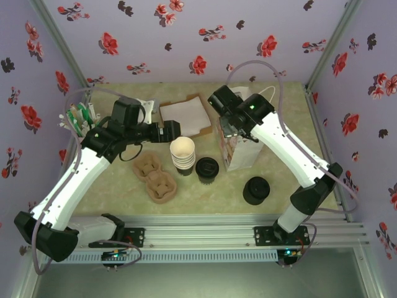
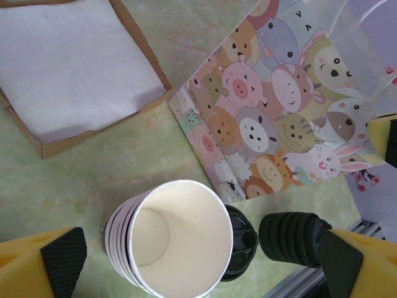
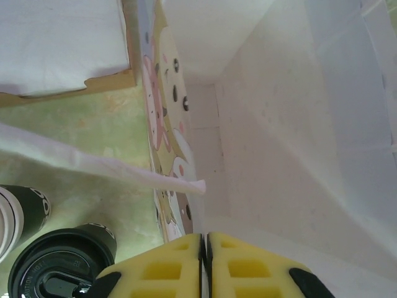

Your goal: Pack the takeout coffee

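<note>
Left gripper (image 1: 172, 131): fingers wide apart, empty, hovering over stack of lidless cups (image 1: 182, 152) on bench (image 1: 205, 202). Coffee cup (image 1: 207, 169), black lid on, upright on bench, touching right side of stack, just left of cartoon-animal bag (image 1: 239, 152). Right gripper (image 3: 205, 257): at bag's open top, fingers nearly together, hairline gap; cannot tell whether bag edge pinched. Pile of lids (image 1: 255, 190) farther right, apart.
</note>
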You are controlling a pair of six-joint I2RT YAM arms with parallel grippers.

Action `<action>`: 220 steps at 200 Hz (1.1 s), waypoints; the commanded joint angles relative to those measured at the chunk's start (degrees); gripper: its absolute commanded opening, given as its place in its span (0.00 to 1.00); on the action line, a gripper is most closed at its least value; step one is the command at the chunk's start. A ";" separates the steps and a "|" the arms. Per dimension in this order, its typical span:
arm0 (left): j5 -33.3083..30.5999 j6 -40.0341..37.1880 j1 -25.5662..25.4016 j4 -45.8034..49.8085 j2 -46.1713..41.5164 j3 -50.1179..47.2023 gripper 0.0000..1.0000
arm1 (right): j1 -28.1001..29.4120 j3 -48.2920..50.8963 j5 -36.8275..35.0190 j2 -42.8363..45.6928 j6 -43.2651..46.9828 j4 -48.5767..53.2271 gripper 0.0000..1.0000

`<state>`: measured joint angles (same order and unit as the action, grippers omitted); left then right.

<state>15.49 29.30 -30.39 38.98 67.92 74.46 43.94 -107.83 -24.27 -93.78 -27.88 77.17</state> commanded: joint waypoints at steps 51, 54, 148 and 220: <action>-4.52 3.08 -0.50 0.51 -7.12 -2.05 0.99 | 0.65 -2.76 1.72 5.05 0.54 -2.20 0.36; -4.60 3.20 -0.47 0.58 -7.56 -2.11 0.99 | 0.70 -2.73 2.00 5.30 0.62 -2.45 0.37; -6.75 8.33 -0.47 7.59 -26.39 -8.39 0.99 | 3.52 16.27 13.58 26.76 -0.70 -14.94 0.99; -6.76 12.04 -0.52 6.99 -27.54 -17.65 0.99 | 3.39 31.10 5.48 38.89 -13.46 -17.78 0.99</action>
<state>8.99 39.00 -30.50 45.98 39.16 58.39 47.16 -79.46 -14.22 -58.39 -34.79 61.08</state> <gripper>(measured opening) 0.992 0.991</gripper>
